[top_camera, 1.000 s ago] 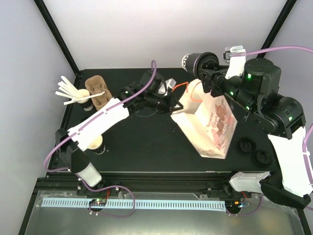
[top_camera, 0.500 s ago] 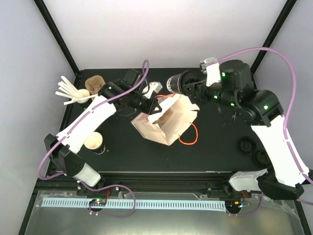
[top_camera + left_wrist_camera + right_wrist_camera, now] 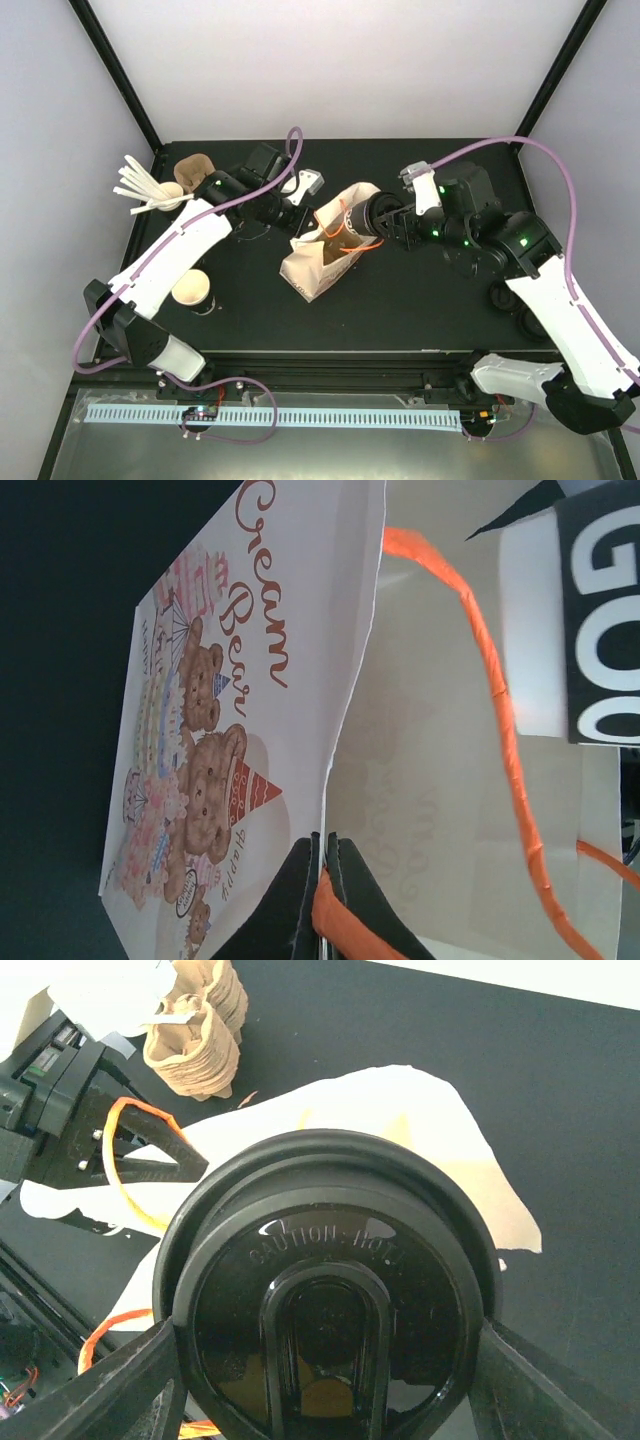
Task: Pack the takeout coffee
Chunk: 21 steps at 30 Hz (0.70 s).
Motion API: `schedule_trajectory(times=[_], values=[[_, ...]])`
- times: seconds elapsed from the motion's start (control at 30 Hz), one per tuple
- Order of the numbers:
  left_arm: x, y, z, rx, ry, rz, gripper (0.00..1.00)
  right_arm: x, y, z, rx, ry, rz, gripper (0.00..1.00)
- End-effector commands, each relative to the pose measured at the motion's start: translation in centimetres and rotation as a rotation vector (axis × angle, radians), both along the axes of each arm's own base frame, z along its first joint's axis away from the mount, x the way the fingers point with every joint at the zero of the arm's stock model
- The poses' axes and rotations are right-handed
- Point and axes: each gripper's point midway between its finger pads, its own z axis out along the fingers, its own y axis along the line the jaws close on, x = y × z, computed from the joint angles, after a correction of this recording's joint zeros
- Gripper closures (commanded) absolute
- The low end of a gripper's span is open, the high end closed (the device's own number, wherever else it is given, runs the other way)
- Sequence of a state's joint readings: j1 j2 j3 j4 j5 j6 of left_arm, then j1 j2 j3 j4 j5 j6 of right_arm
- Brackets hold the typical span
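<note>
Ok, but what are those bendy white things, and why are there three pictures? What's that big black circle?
Those are two robot arms bolted to a black table. One picture looks down from above; the other two come from little cameras on each arm's wrist. The left tool is pinched shut on the edge of a teddy-bear paper bag, holding it open. The right tool holds a coffee cup at the bag's mouth; the big circle is its lid seen close up. Also on the table: an open cup, a cup of white stirrers, brown cup carriers and spare lids.
</note>
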State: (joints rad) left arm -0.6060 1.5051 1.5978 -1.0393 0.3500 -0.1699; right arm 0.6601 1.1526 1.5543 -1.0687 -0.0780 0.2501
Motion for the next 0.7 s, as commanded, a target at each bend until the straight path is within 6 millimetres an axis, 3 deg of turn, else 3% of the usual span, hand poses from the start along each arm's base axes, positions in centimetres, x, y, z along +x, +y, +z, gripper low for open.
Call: schedule_trajectory(times=[0.0, 0.17, 0.4, 0.67], values=[[0.1, 0.9, 0.5, 0.031, -0.017, -0.002, 0.98, 0.3, 0.0, 0.6, 0.020, -0.040, -0.015, 0.58], [0.6, 0.6, 2.1, 0.015, -0.087, -0.028, 0.98, 0.5, 1.4, -1.2, -0.043, -0.002, 0.038, 0.58], [1.4, 0.1, 4.3, -0.018, -0.197, -0.049, 0.98, 0.3, 4.7, -3.3, -0.171, -0.019, 0.123, 0.58], [-0.1, -1.0, 5.9, -0.129, -0.330, -0.146, 0.98, 2.8, 6.9, -6.4, -0.296, -0.090, 0.135, 0.60]])
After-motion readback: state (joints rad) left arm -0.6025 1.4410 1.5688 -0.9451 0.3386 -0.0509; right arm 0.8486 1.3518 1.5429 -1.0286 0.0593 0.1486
